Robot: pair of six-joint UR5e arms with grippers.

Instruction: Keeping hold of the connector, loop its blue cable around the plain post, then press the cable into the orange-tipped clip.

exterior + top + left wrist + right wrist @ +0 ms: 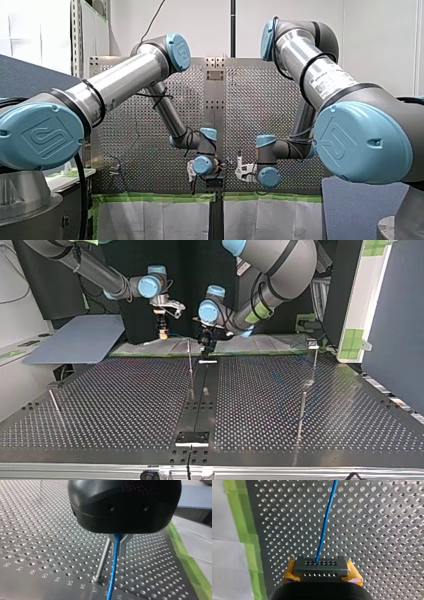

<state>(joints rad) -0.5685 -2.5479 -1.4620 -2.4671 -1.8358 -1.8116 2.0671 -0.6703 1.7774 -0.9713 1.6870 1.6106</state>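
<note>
My right gripper (322, 575) is shut with its yellow pads on a dark grey connector (322, 566). The blue cable (325, 522) leaves the connector's face and runs out over the perforated table (374, 530). My left gripper (119, 552), black with metal fingers, is shut on the blue cable (113, 570), which hangs down to the table right beside a thin plain post (102, 561). In the top view my left gripper (206, 346) hovers by that post (190, 362), and my right gripper (162, 333) hangs further to that view's left, beyond the table's far edge.
Green tape (239, 517) lines the table's edge near both grippers. More thin posts stand at the top view's right (301, 412) and left (54, 404), one with a small clip head (313, 344). A black rail (200, 400) runs down the middle. A grey panel (80, 342) lies at the left.
</note>
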